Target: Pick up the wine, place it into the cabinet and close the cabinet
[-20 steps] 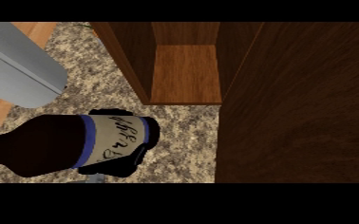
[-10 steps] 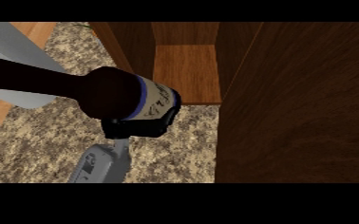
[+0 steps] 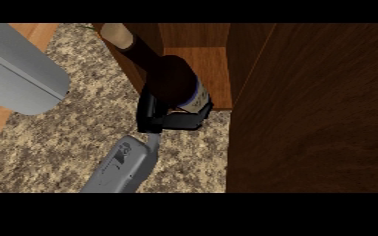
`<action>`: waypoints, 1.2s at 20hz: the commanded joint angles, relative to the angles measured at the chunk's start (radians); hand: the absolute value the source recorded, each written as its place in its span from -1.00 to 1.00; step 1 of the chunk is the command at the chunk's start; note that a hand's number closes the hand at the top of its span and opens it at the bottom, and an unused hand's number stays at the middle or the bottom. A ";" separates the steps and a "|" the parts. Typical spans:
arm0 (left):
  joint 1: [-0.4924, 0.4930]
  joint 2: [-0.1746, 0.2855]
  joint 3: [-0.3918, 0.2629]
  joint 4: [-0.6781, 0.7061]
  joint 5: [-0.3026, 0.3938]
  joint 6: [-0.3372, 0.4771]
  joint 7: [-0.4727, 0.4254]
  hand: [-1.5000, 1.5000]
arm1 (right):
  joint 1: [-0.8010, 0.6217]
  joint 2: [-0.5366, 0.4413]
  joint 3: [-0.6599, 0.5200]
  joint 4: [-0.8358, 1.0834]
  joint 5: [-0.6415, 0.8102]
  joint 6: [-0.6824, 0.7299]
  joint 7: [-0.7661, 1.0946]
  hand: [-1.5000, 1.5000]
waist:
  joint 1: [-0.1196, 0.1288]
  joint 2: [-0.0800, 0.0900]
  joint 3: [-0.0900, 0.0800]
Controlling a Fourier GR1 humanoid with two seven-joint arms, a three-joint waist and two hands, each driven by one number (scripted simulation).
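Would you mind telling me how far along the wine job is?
Picked up: the left hand has its fingers curled round the wine bottle. In hand: it holds the bottle tilted at the open cabinet's shelf. Left: setting it inside, letting go, closing the door.

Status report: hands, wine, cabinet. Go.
Left hand shut on wine bottle. Right hand not in view. Bottle tilted, held at cabinet opening. Cabinet door open at right, nothing blocking seen.

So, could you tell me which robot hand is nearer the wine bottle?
Left: the left robot hand grips the wine bottle; the right arm is not in view.
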 commanded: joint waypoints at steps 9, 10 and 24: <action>0.051 0.000 -0.073 0.163 0.110 0.048 -0.187 1.00 | -0.013 -0.049 -0.100 0.001 -0.108 0.030 0.008 -1.00 | 0.005 -0.001 0.000; -0.003 0.000 -0.120 0.266 0.194 0.070 -0.268 1.00 | 0.044 -0.025 -0.058 0.019 -0.059 0.058 -0.045 -1.00 | -0.003 0.001 0.000; -0.165 0.000 0.016 0.530 0.389 -0.134 -0.329 1.00 | 0.003 0.011 0.010 -0.038 -0.006 -0.017 0.037 -1.00 | -0.007 0.002 -0.001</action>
